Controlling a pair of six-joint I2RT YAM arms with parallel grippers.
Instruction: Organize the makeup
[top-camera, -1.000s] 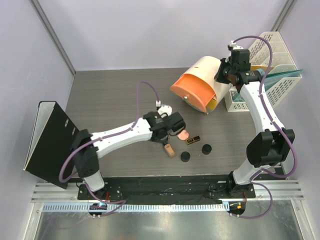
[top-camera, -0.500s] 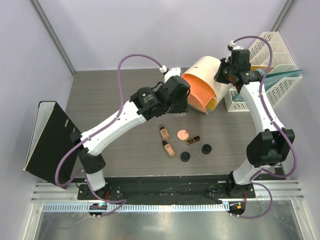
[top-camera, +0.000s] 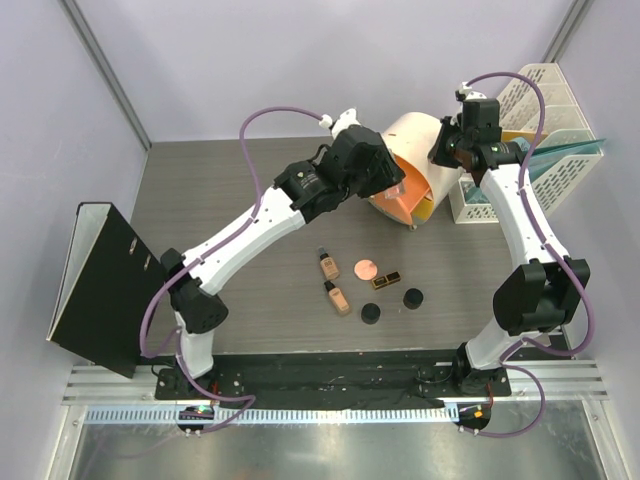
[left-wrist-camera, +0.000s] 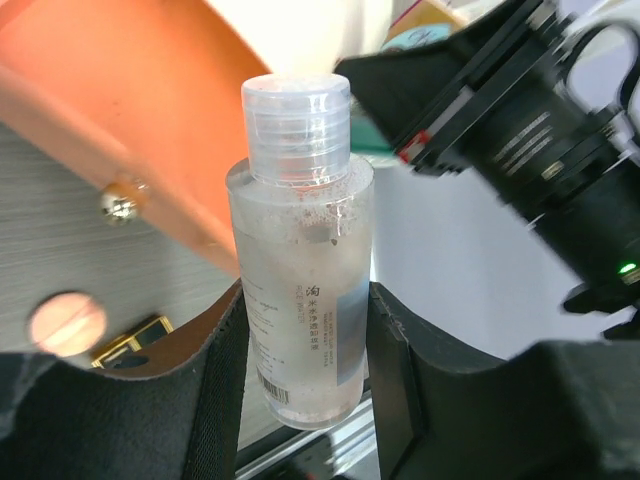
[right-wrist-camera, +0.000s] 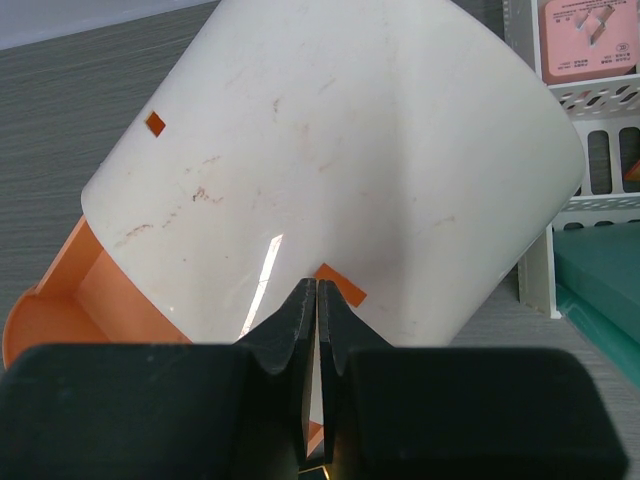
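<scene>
My left gripper is shut on the clear bottle and holds it over the orange drawer of the cream drum box. The bottle fills the gap between my fingers. On the table lie two beige bottles, a pink compact, a black-gold lipstick and two black jars. My right gripper is shut, its tips against the top of the drum.
A black binder stands at the left edge. A white file rack with a teal folder stands behind the drum at the right. A yellow drawer sticks out under the orange one.
My left arm has lifted from the makeup on the table and swung up and right to the orange drawer with the clear bottle. The right arm has not moved.
</scene>
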